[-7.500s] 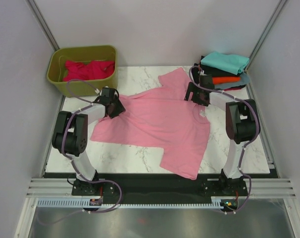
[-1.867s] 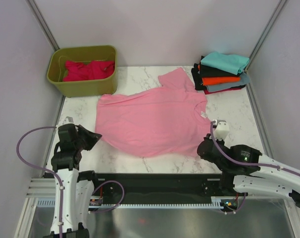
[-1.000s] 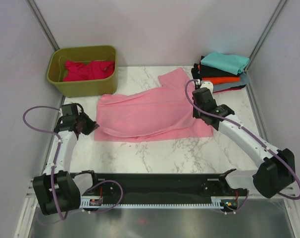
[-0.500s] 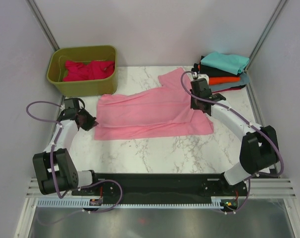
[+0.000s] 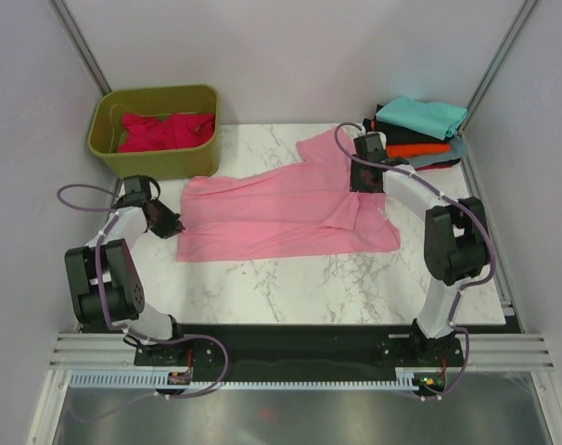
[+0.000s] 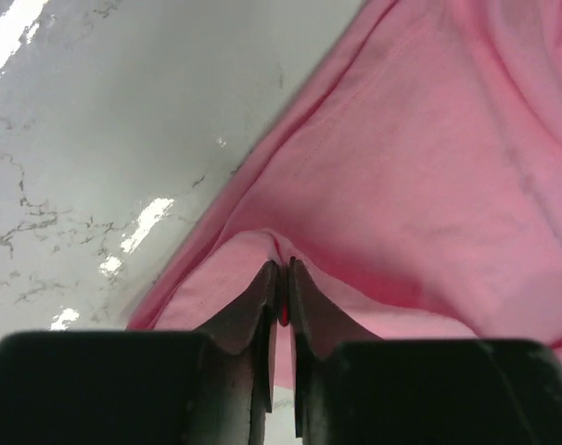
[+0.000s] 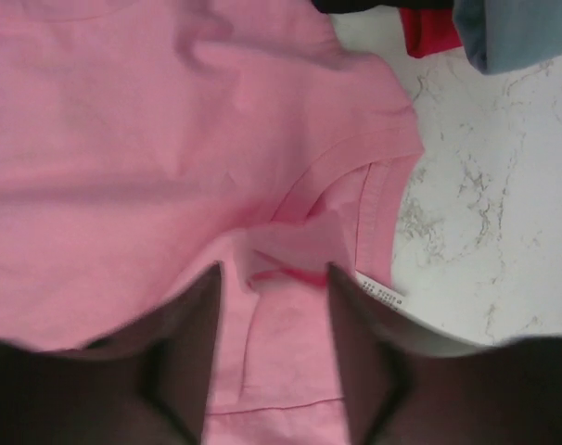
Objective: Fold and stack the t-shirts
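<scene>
A: Two ends need holding, and you have hold of one. Your left gripper (image 6: 281, 278) is pinched tight on a fold of the pink shirt (image 5: 272, 209) at its left edge.

B: Your right gripper (image 7: 272, 275) is another matter. Its jaws stand wide apart over the collar, with a ridge of cloth between them and nothing clamped that I can see.

A: The shirt lies doubled lengthwise across the table (image 5: 290, 287), between the tub (image 5: 151, 93) and the stack of folded shirts (image 5: 415, 130). My guess is you are setting up the next fold.

B: So close on both layers at the collar end, not just the top one. Lift both ends level, hold the cloth lightly taut, and lay it over so the edges meet.

A: Mind the sleeve on the far side. It sticks out and may bunch.

B: As for writing, a small white tag (image 7: 378, 295) sits by the neckband, but its print is too small to read. No brand shows anywhere.
</scene>
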Available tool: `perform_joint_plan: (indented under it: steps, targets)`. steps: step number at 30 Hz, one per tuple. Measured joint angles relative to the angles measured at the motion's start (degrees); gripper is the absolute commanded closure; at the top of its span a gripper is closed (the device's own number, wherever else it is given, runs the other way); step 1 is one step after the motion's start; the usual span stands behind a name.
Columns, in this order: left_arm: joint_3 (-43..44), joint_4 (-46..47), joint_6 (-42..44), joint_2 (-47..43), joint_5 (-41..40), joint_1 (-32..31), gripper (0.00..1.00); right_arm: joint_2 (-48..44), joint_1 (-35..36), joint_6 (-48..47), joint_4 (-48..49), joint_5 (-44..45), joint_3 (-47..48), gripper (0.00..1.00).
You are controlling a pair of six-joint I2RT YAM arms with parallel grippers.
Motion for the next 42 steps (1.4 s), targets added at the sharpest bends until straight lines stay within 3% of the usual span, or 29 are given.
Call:
perform_joint_plan:
  steps: [2,3,6,10,13,18,25,32,42]
  targets:
    - [0.76,0.02,-0.33,1.70,0.46,0.37,0.72,2.58,-1.27,-0.66,-1.03,-0.15,3.30,0.21]
    - [1.53,-0.26,-0.44,2.64,0.83,0.63,0.58,3.76,-1.92,-1.03,-1.66,-0.09,5.20,0.20]
    - [4.13,-0.83,-0.39,5.07,2.51,1.62,0.43,5.73,-3.39,-1.66,-3.91,-0.09,10.60,0.19]
    - [7.21,-3.45,0.94,4.87,2.78,2.67,0.38,2.99,-4.42,-1.42,-4.94,-0.52,12.28,0.20]
    - [7.98,-5.40,2.69,0.85,1.03,2.73,0.32,-3.48,-4.28,0.46,-5.03,-4.39,7.26,0.22]
    - [5.29,-6.64,5.55,-13.46,0.81,0.66,0.37,-14.53,-3.19,4.52,-0.66,-15.19,-9.11,0.30]
    - [-4.68,-9.01,10.56,-31.74,3.45,-1.84,0.39,-11.67,-1.62,8.44,1.05,-24.11,-19.39,0.41]
    - [-7.67,-9.68,12.72,-38.58,5.35,-2.12,0.39,-7.63,-0.46,10.08,3.63,-25.38,-19.39,0.48]
    - [-7.93,-9.51,13.55,-36.46,8.31,-2.95,0.40,-5.53,-0.42,10.43,4.13,-23.08,-18.56,0.48]
